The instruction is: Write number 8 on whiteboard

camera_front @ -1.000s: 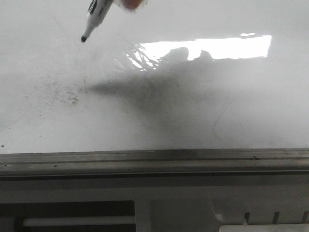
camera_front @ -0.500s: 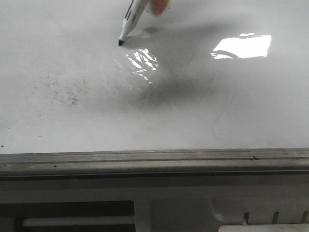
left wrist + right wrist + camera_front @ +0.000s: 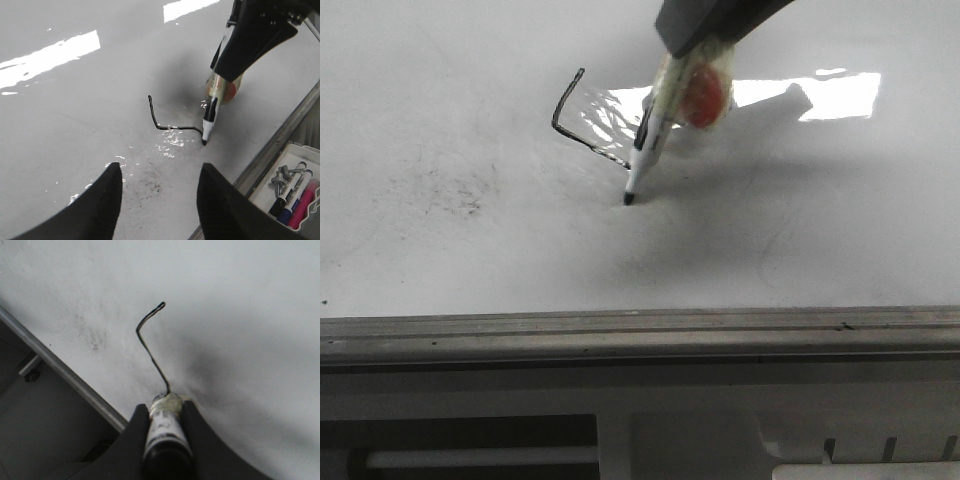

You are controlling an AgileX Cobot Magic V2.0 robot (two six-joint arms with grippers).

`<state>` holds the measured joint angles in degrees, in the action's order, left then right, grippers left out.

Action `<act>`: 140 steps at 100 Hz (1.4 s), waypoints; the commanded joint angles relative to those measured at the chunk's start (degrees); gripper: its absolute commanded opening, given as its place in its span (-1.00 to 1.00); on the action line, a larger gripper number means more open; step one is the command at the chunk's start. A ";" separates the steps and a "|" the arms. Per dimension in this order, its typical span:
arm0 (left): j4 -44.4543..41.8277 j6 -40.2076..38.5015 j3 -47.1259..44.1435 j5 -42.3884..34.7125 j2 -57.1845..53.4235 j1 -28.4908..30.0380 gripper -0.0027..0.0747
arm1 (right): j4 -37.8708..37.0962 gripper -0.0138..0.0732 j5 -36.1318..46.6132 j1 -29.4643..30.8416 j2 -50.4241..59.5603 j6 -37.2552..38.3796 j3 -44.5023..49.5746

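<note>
Pinching a marker (image 3: 645, 150), right hand (image 3: 162, 427), tip touching whiteboard (image 3: 440, 250), bent stroke (image 3: 575, 128) drawn (left hand (image 3: 157, 200) spread)

The whiteboard (image 3: 840, 210) is glossy white, mirroring bright light, with a wrinkled film patch (image 3: 610, 115) and faint grey smudges (image 3: 455, 190). Its lower rail (image 3: 640, 335) looks like dull grey metal. The marker (image 3: 645, 150) has a smooth plastic barrel; the ink line (image 3: 570, 125) is wet-looking black.
</note>
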<state>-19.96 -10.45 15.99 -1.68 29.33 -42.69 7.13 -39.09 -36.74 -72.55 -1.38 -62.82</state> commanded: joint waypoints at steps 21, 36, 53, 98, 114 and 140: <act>0.71 -0.49 1.76 -3.90 0.36 -0.41 -0.12 | -4.86 -0.83 12.18 1.52 0.86 0.49 -3.99; 0.71 -0.49 1.76 -3.90 0.36 -0.41 -0.12 | -4.72 -0.83 15.00 3.00 1.52 0.49 -4.09; 0.71 -0.49 1.76 -3.90 0.36 -0.41 -0.12 | -4.70 -0.83 14.27 -0.02 1.06 0.14 -4.09; -1.82 -0.49 1.76 -14.91 10.09 -0.41 -0.12 | -4.70 -0.83 6.82 -10.75 4.10 0.14 -3.47; -2.49 -0.49 3.38 -20.21 18.23 -0.41 -0.12 | -4.45 -0.83 6.94 -12.64 3.14 0.14 -3.47; -6.16 -0.49 6.87 -27.72 27.29 -0.41 -0.12 | -2.10 -0.83 6.65 -12.78 2.09 0.36 -3.47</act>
<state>-26.40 -10.56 20.02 -23.14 54.91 -42.69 4.16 -35.59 -49.40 -70.98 -0.50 -64.67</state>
